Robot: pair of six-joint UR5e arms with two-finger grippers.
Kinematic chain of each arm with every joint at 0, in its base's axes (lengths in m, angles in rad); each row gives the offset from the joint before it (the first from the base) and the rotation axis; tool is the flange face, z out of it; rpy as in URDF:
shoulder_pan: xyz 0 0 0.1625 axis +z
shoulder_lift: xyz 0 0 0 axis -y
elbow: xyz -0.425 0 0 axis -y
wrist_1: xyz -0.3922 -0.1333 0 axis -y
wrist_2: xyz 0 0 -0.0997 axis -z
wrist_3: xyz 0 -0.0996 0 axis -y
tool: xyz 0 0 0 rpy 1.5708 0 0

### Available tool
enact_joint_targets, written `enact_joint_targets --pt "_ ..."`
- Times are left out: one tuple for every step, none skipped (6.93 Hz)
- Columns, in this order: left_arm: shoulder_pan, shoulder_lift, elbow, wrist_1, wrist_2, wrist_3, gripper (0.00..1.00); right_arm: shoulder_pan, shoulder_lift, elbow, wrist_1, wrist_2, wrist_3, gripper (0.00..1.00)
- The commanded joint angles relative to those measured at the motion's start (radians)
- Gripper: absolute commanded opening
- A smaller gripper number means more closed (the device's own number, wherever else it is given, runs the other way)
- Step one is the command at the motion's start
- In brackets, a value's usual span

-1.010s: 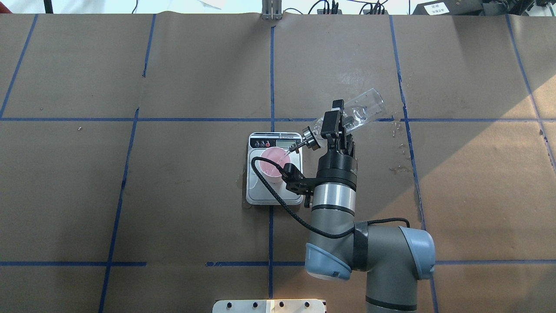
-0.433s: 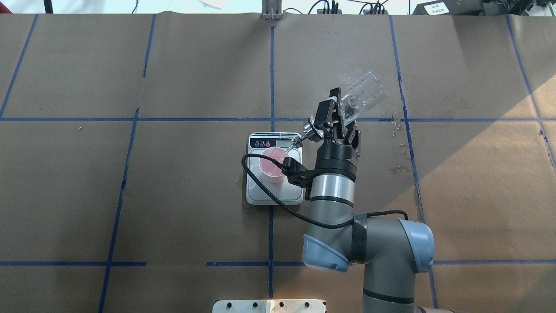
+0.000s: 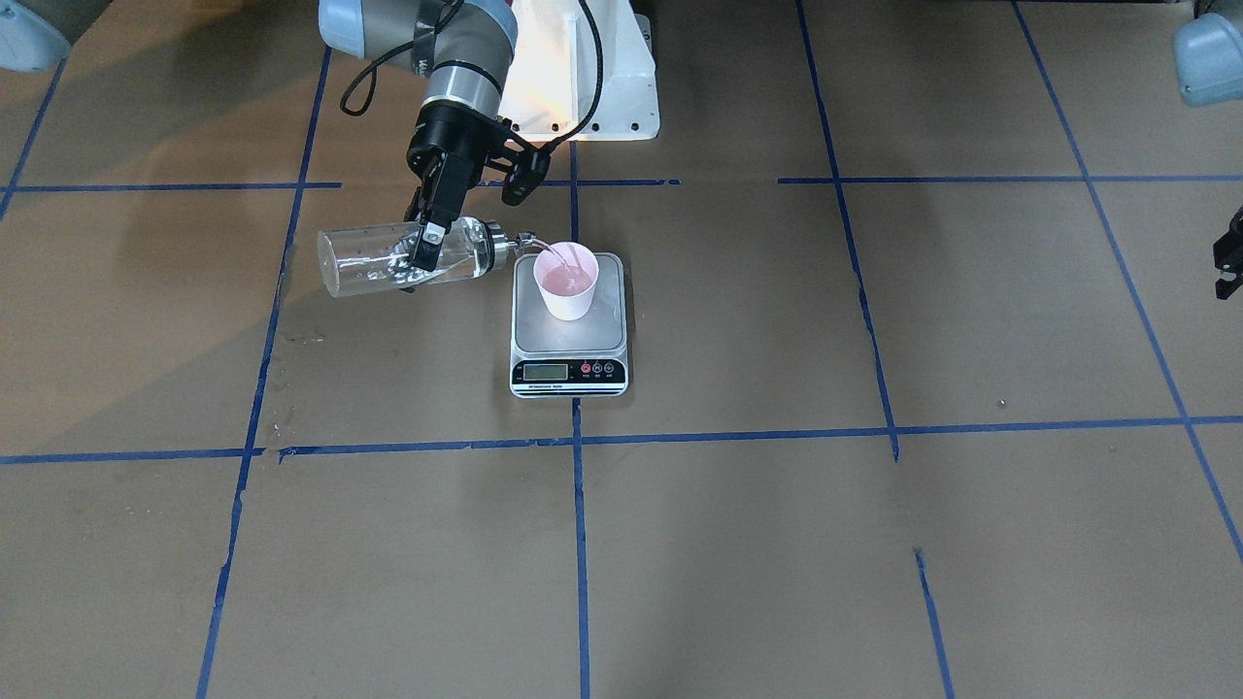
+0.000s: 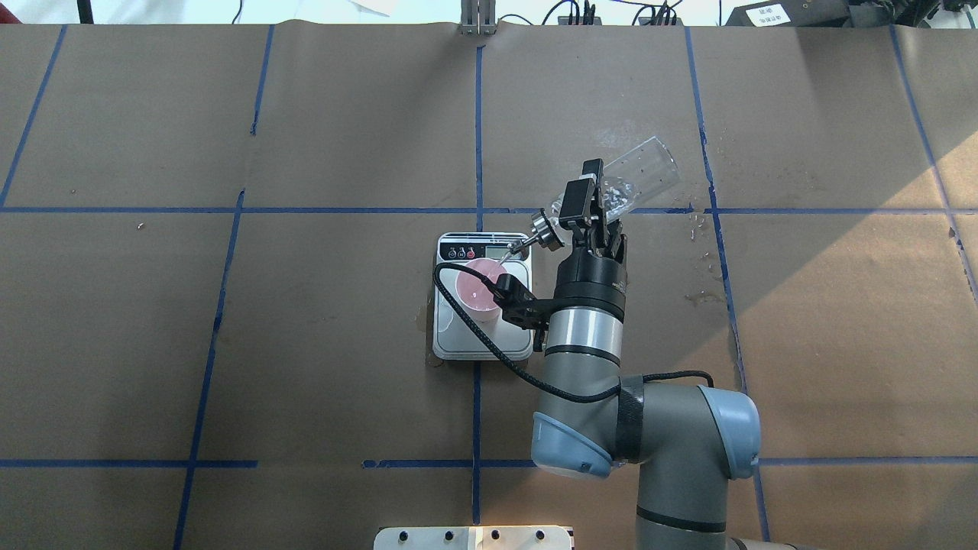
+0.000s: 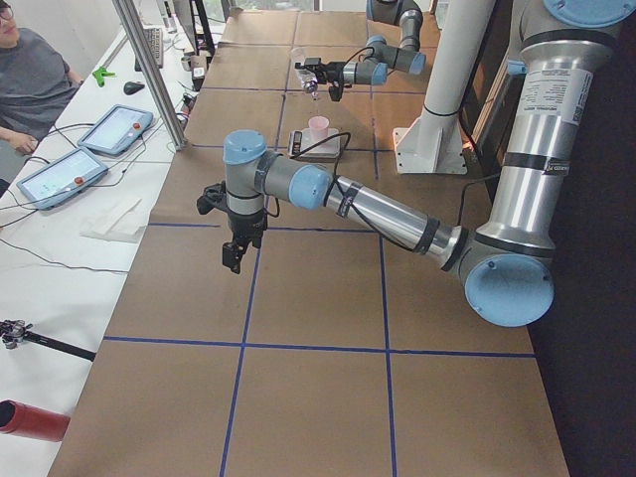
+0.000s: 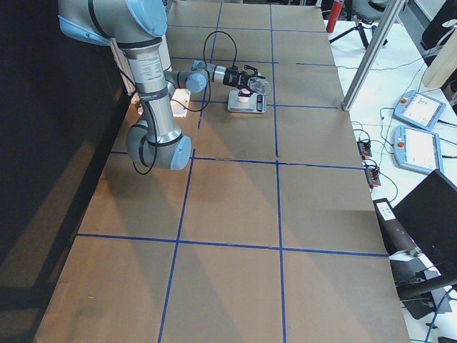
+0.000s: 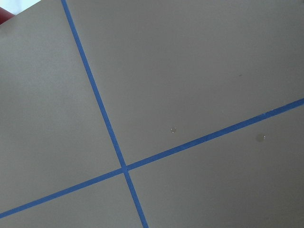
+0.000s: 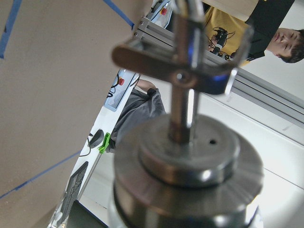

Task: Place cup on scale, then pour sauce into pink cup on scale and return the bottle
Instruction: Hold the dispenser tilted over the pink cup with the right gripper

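Note:
The pink cup (image 3: 568, 283) stands upright on the scale (image 3: 568, 374), which lies at the table's middle; both show in the overhead view too, the cup (image 4: 477, 284) on the scale (image 4: 481, 344). My right gripper (image 3: 424, 248) is shut on the clear glass bottle (image 3: 374, 260), held tilted nearly flat with its metal spout (image 3: 529, 241) over the cup's rim. A thin stream of clear sauce (image 3: 554, 254) runs into the cup. The right wrist view shows the bottle's collar (image 8: 190, 161) close up. My left gripper (image 5: 234, 253) hangs far off over bare paper; it is open.
Wet spots (image 4: 699, 229) mark the brown paper to the right of the scale. The white robot base plate (image 3: 583, 78) lies on the near side of the scale. Tablets (image 5: 60, 174) and a seated operator (image 5: 30, 79) are beyond the table's far edge.
The right gripper has shifted slightly away from the robot and turned, raising the bottle's base; the spout stays over the cup and the wrist cable has swung.

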Motion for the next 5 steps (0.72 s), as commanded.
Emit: enact_joint_targets --pt "-0.002 0.0 -0.003 0.0 -0.001 -0.002 1.0 -0.009 0.0 -0.017 0.001 0.04 0.181 0.0" --pt "-0.005 0.0 -0.006 0.0 -0.001 -0.002 1.0 -0.014 0.0 -0.016 0.001 0.066 0.291 0.0" --pt "-0.011 0.0 -0.006 0.0 -0.001 -0.002 1.0 -0.019 -0.001 -0.013 0.001 0.087 0.38 0.0" --pt "-0.011 0.0 -0.008 0.0 -0.001 -0.002 1.0 -0.022 -0.01 -0.011 0.082 0.119 0.458 0.0" --pt "-0.013 0.0 -0.009 0.0 -0.001 -0.002 1.0 -0.026 -0.027 -0.014 0.219 0.157 0.47 0.0"
